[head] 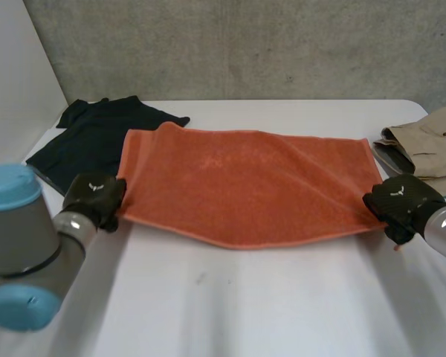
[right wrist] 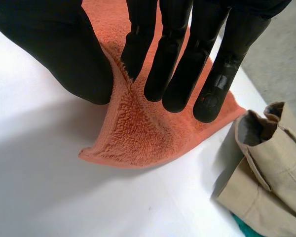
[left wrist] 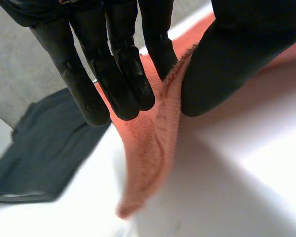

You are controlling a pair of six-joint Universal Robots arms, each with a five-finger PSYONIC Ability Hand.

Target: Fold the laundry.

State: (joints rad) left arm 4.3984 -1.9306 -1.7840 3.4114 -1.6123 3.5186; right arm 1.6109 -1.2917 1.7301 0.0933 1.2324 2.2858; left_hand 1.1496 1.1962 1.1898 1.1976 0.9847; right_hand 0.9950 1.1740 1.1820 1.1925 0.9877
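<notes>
An orange towel point(head: 249, 182) lies spread out wide on the white table point(head: 245, 305), across the middle of the head view. Its near edge dips toward the bottom of the frame in the middle.

The left hand point(head: 94, 195) is at the left side of the head view, on the towel's near left corner. In the left wrist view, the towel's edge stands up between the thumb point(left wrist: 227, 64) and the fingers point(left wrist: 116, 84). They squeeze it between them. The rest of that corner hangs down past the fingertips, above the table.

The right hand point(head: 401, 199) is at the right side of the head view, on the towel's near right corner. In the right wrist view, its thumb and long straight fingers pinch a raised fold of towel. The corner itself hangs above the table just past the fingertips.

A dark shirt point(head: 97, 137) lies in the upper left of the head view. The towel's far left corner touches it. Some tan clothes point(head: 431, 145) sit at the right edge, just beside the right hand. A bit of green cloth point(right wrist: 239, 224) peeks out from under them.
</notes>
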